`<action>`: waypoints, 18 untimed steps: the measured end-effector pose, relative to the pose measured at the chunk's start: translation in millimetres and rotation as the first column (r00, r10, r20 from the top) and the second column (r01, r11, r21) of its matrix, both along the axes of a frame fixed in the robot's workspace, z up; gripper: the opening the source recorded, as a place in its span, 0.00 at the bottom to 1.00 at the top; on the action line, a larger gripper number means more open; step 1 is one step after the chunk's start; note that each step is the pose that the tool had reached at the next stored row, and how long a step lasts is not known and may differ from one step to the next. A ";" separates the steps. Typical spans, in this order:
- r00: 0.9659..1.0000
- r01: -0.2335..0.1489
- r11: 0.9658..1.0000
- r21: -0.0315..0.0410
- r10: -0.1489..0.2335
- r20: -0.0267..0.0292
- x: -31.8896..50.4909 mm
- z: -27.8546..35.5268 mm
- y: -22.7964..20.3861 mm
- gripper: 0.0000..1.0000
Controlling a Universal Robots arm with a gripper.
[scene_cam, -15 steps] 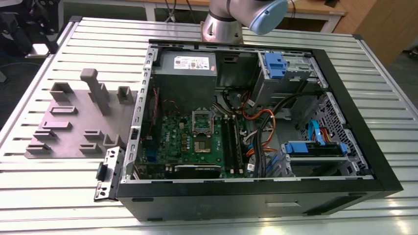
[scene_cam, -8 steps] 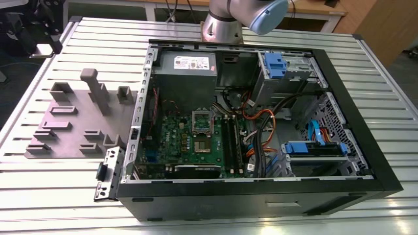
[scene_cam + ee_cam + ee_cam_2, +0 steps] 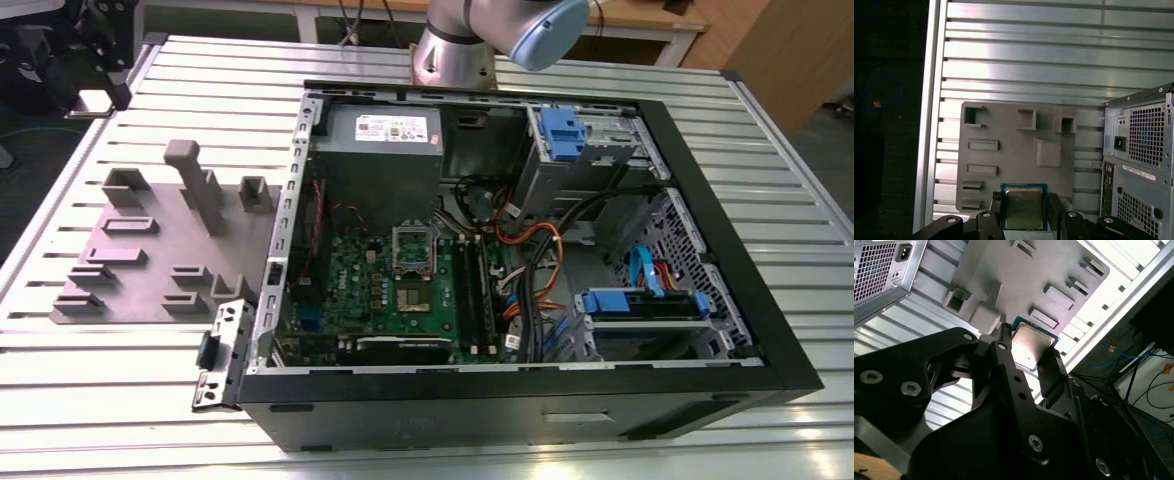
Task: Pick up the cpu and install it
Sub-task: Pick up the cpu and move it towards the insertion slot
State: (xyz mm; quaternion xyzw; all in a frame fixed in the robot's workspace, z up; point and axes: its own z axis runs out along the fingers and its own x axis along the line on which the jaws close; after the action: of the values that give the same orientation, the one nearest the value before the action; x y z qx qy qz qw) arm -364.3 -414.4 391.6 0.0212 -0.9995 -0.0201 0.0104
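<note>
The black fingers (image 3: 1006, 360) of the gripper (image 3: 1028, 344) are sitting closest to the lens in the second wrist view. They are pressing on two opposite edges of the cpu (image 3: 1033, 339) and holding it up, clear of everything behind it. The chip is showing its dull silver lid, with a thin green board edge peeking out along one side.

The first wrist view is looking down on the desk (image 3: 1029, 65). Here the cpu is lying lid-up between the fingers, and the grey fixture plate (image 3: 1019, 155) with its raised slotted blocks is resting on the slatted aluminium well beyond it. The plate is lying just beside the perforated rear panel of the computer case (image 3: 1139, 160).

The exterior view is taking in the wider scene. The robot arm (image 3: 467, 40) is rising at the desk's far edge. The open case is lying on its side across the part of the desk toward the exterior view's right, with the power supply (image 3: 380, 135) at its far end. The green motherboard (image 3: 387, 290) is facing up inside, and on it the shiny metal frame (image 3: 411, 243) is standing hinged up next to the socket (image 3: 412, 296). The fixture plate is lying near the desk's edge at the exterior view's left.
</note>
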 end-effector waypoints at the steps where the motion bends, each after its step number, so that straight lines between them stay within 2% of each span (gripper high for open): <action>1: 1.000 0.000 1.000 0.000 0.000 0.000 0.6 0.0 0.0 0.45; 18: 1.000 0.000 1.000 0.000 0.000 0.000 9.6 0.0 0.0 0.45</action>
State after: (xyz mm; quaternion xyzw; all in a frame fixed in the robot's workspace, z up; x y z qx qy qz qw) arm -354.8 -414.4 391.5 0.0213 -0.9995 -0.0201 0.0103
